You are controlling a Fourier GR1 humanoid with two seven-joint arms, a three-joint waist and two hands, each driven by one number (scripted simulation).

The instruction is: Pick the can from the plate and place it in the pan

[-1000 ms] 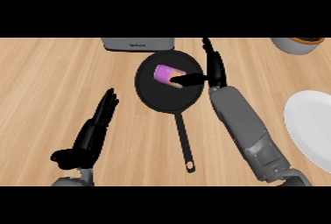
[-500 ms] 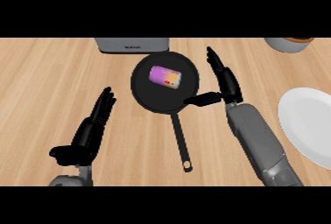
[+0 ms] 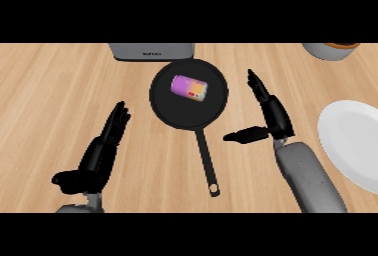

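Black and round, the pan (image 3: pixel 189 95) lies on the pale wood-grain table (image 3: pixel 44 95) with its thin handle running back toward the robot, ending in a small eyelet. Inside it, on the dark flat base, lies the can (image 3: pixel 190 87): a short cylinder on its side, purple over most of its wall, with an orange-yellow band and a small red mark toward one end. Compared with the frame half a second earlier, the right robot hand (image 3: pixel 272 112) has drawn farther away from the pan and now stands just right of its rim, apart from it, fingers straight and thumb spread toward the handle, holding nothing. The can has kept its place in the pan. The left robot hand (image 3: pixel 103 145) rests open left of the handle, fingers extended, empty. A smooth white plate (image 3: pixel 354 142) sits right of the right robot hand. Beyond the pan, a grey box-shaped appliance (image 3: pixel 151 51) meets the frame's upper band; a grey bowl (image 3: pixel 328 50) stands at the far right.
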